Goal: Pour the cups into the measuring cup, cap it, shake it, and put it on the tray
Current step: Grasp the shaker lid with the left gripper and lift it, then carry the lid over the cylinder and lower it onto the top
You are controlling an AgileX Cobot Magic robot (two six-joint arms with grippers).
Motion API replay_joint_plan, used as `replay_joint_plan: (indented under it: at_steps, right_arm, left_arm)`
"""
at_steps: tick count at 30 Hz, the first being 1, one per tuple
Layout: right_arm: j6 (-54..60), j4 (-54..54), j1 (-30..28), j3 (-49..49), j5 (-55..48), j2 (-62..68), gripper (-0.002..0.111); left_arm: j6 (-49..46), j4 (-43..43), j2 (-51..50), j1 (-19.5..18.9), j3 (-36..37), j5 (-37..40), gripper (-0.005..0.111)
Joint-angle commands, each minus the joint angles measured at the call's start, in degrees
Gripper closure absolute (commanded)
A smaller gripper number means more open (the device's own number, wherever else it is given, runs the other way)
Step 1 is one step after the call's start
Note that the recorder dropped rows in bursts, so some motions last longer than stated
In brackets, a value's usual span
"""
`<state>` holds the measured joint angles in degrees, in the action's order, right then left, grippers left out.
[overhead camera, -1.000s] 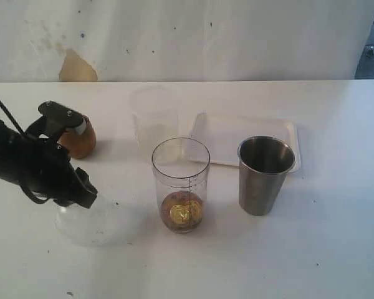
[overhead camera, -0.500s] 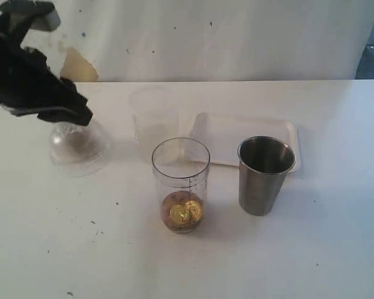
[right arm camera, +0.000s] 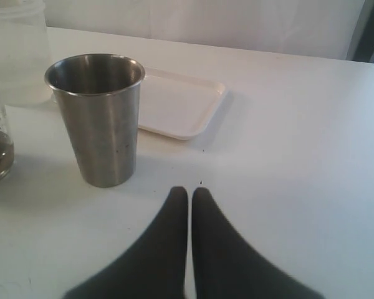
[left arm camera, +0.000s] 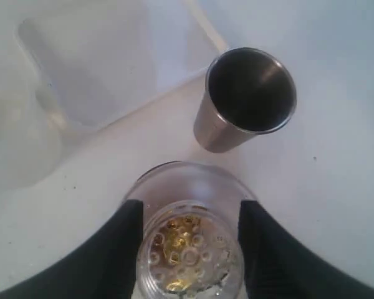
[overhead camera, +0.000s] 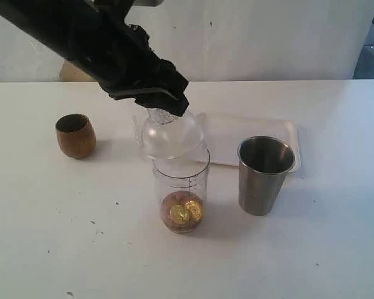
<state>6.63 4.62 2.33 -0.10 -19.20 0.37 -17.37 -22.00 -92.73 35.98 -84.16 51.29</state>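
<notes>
My left gripper [overhead camera: 164, 106] [left arm camera: 190, 215] is shut on the clear domed lid [overhead camera: 172, 134] [left arm camera: 190, 249] and holds it just above the mouth of the clear measuring cup [overhead camera: 181, 187], which has gold-coloured pieces at its bottom. The steel tumbler [overhead camera: 265, 174] [left arm camera: 246, 99] [right arm camera: 100, 118] stands upright to the right of it. At the left sits the brown wooden cup [overhead camera: 75, 135], also upright. The white tray [overhead camera: 262, 140] [right arm camera: 181, 103] lies behind, bare. My right gripper [right arm camera: 189, 194] is shut with nothing in it, low over the table near the steel tumbler.
A frosted beaker [overhead camera: 144, 106] [right arm camera: 15, 50] stands behind the measuring cup, partly hidden by the left arm [overhead camera: 93, 37]. A pale wall runs along the far edge of the white table [overhead camera: 336, 249].
The left arm has lifted the lid off the table at the left and carried it right, over the measuring cup. The wooden cup has come back into view. The right gripper's earlier position is not shown.
</notes>
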Motion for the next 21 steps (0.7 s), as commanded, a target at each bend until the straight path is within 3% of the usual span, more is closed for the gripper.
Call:
replay_joint_plan:
  at_steps: [1, 21]
  right_arm:
    - [0.35, 0.02, -0.33, 0.10, -0.05, -0.37, 0.106]
    - [0.35, 0.02, -0.33, 0.10, -0.05, -0.37, 0.106]
  left_arm:
    - [0.65, 1.50, -1.71, 0.23, -1.06, -0.92, 0.107]
    - [-4.56, 1.90, -5.59, 2.71, -1.06, -2.69, 0.107]
